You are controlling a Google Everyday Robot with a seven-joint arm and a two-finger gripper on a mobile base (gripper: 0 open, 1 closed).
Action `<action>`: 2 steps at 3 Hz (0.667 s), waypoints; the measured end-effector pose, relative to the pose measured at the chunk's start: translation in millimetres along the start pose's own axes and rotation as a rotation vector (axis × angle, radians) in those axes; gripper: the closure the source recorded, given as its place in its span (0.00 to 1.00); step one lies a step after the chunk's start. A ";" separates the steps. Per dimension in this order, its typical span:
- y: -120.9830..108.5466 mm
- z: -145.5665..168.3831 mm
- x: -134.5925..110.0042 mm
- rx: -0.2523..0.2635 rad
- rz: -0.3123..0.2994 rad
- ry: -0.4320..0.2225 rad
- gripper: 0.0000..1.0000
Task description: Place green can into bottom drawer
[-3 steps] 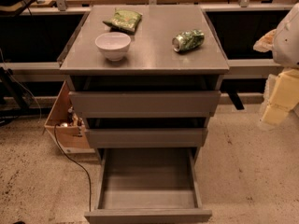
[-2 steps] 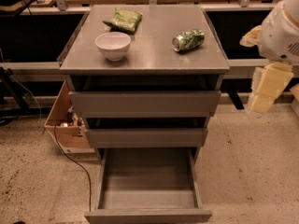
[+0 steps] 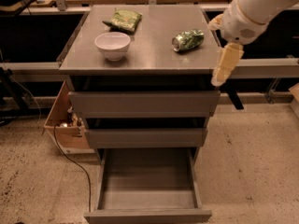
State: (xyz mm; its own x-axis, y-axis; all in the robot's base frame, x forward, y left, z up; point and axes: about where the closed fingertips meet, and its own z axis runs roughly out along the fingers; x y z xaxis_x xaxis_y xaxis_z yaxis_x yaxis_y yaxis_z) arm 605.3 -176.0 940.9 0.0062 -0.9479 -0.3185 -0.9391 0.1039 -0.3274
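The green can (image 3: pixel 188 39) lies on its side on the right part of the grey cabinet top (image 3: pixel 154 55). The bottom drawer (image 3: pixel 148 185) is pulled out, and its grey interior holds nothing. My gripper (image 3: pixel 220 76) hangs from the white arm at the cabinet's right edge. It points down, is just right of and higher than the can, and holds nothing that I can see. It does not touch the can.
A white bowl (image 3: pixel 112 45) stands on the left of the top. A flat green snack bag (image 3: pixel 122 20) lies behind it. The two upper drawers (image 3: pixel 145 104) are slightly ajar. A cardboard box (image 3: pixel 63 122) and a cable (image 3: pixel 74 162) are on the floor at the left.
My arm and gripper have moved left from the far right, up to the cabinet's right edge near the can. The can, bowl and drawers have not moved.
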 end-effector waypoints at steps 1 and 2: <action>-48.5 35.0 -23.5 0.050 0.008 -0.064 0.00; -75.7 48.6 -38.1 0.090 0.033 -0.093 0.00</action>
State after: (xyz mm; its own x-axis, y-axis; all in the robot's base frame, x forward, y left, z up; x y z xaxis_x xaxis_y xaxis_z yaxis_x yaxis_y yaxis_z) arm 692.9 -133.2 934.5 0.0118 -0.9120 -0.4101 -0.9047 0.1649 -0.3928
